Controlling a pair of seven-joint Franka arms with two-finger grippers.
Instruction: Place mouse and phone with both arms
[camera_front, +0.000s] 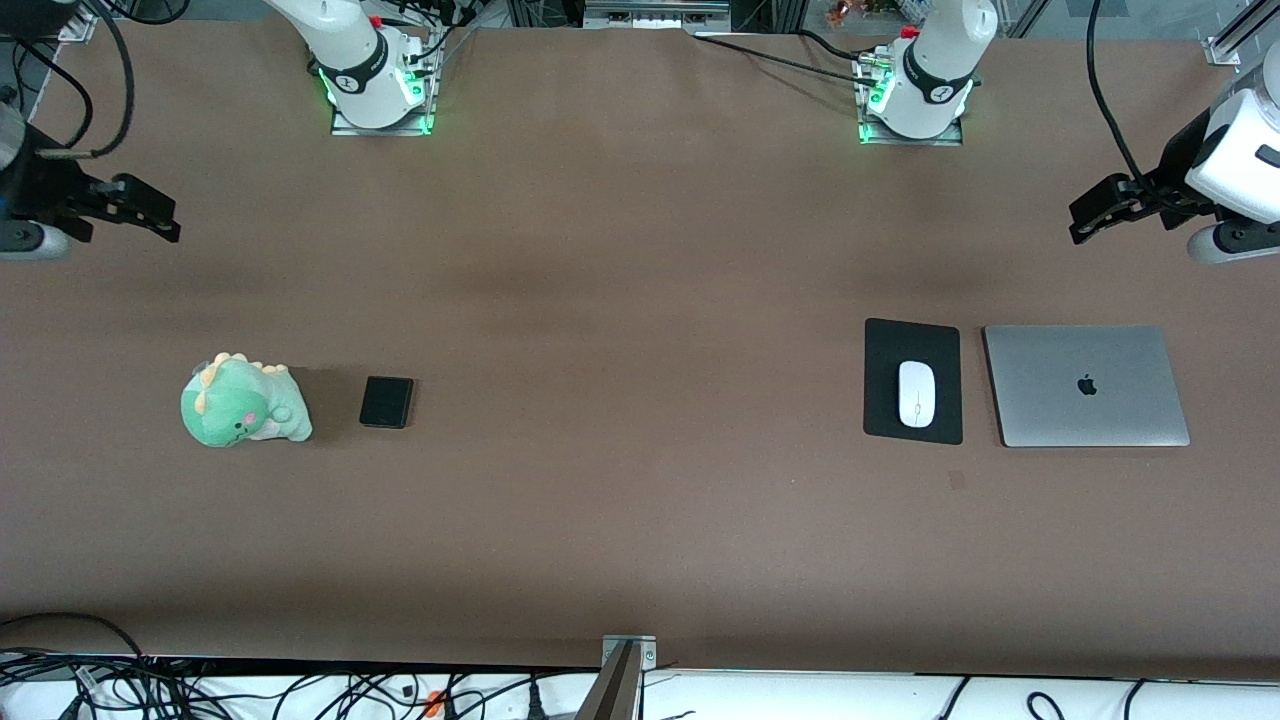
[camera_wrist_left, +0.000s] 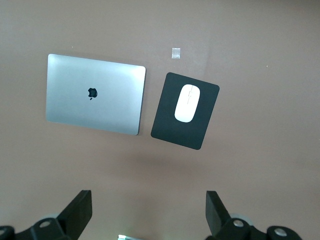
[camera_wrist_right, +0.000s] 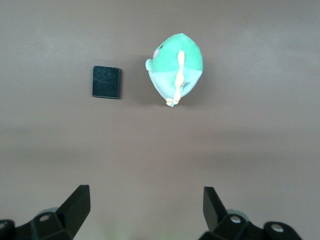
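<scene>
Mouse (camera_front: 915, 393) lies on a pad (camera_front: 883, 342); phone (camera_front: 386, 401) beside a plush (camera_front: 242, 402) — both grippers, left (camera_front: 1093, 218) and right (camera_front: 150, 215), hang released above the tabletop (camera_front: 620, 350).

Counted on table: one mouse (camera_front: 915, 393), one phone (camera_front: 386, 401), one mouse pad (camera_front: 912, 343), one closed laptop (camera_front: 1086, 386), one dinosaur plush (camera_front: 243, 401). Two arms seen.

Brown table (camera_front: 640, 300): phone (camera_front: 386, 401), plush (camera_front: 243, 402), pad (camera_front: 912, 340), laptop (camera_front: 1086, 386).

The mouse (camera_front: 915, 393) lies on the mouse pad (camera_front: 885, 345) beside the laptop (camera_front: 1085, 386), at the frame's right; the phone (camera_front: 387, 401) lies beside the plush toy (camera_front: 241, 401), at its left.
</scene>
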